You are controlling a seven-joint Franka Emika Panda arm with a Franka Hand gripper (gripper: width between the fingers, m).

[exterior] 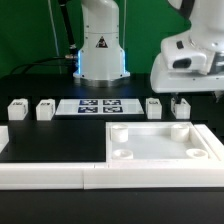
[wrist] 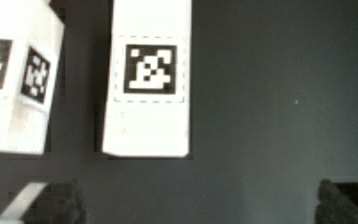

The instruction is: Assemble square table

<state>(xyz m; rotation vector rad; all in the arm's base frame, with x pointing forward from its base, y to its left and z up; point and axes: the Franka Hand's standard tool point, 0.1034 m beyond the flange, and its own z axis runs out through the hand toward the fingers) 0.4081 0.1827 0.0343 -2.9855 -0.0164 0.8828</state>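
The white square tabletop (exterior: 160,142) lies flat with its round corner sockets facing up, at the front on the exterior view's right. Two white tagged legs (exterior: 153,107) (exterior: 182,105) stand just behind it, and two more (exterior: 17,110) (exterior: 45,109) stand on the exterior view's left. My gripper (exterior: 181,92) hovers above the legs on the right. In the wrist view one leg (wrist: 149,80) with its tag and part of another (wrist: 16,80) lie beyond my dark fingertips (wrist: 43,205). The gripper (wrist: 194,205) is open with nothing between its fingers.
The marker board (exterior: 100,105) lies between the two pairs of legs. A long white bar fence (exterior: 50,175) runs along the front and up the exterior view's left. The robot's white base (exterior: 100,50) stands at the back with cables beside it.
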